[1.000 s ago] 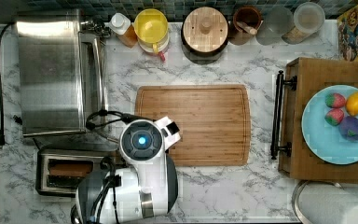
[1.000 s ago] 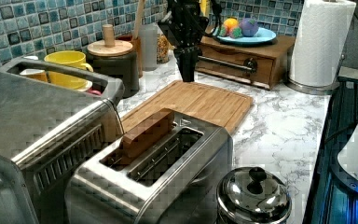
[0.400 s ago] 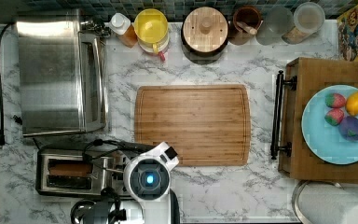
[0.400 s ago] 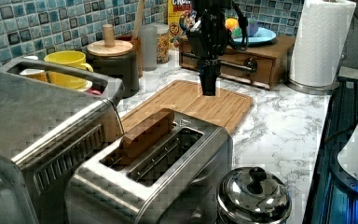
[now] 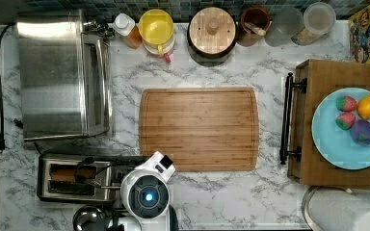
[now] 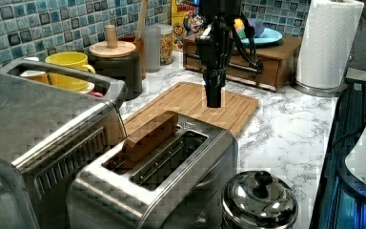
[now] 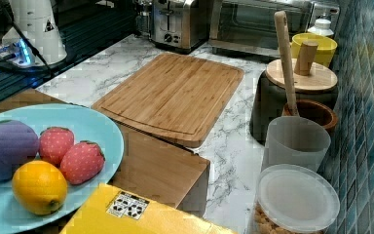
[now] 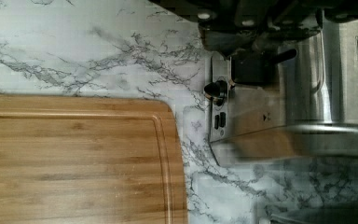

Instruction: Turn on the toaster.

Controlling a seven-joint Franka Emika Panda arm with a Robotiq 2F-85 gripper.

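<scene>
Gripper (image 6: pixel 214 98) moved toward toaster (image 5: pixel 74 177) | slots run along top view's left-right | fingers pressed together

Arm (image 5: pixel 147 195) hides toaster (image 5: pixel 74 175) end; kettle (image 5: pixel 90 220) cut off.

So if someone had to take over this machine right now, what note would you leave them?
End effector: hangs over the control end of the small brushed-steel pop-up toaster, the end facing the wooden cutting board. It carries nothing.
Toaster: on the marble counter beside the large steel toaster oven, with the round shiny steel kettle next to it. A brown slice stands tall in one slot.
Done: the arm is lined up above the dark lever.
Left: the slice sitting high suggests the lever is not yet pressed. Come down on it and push until it latches.
</scene>
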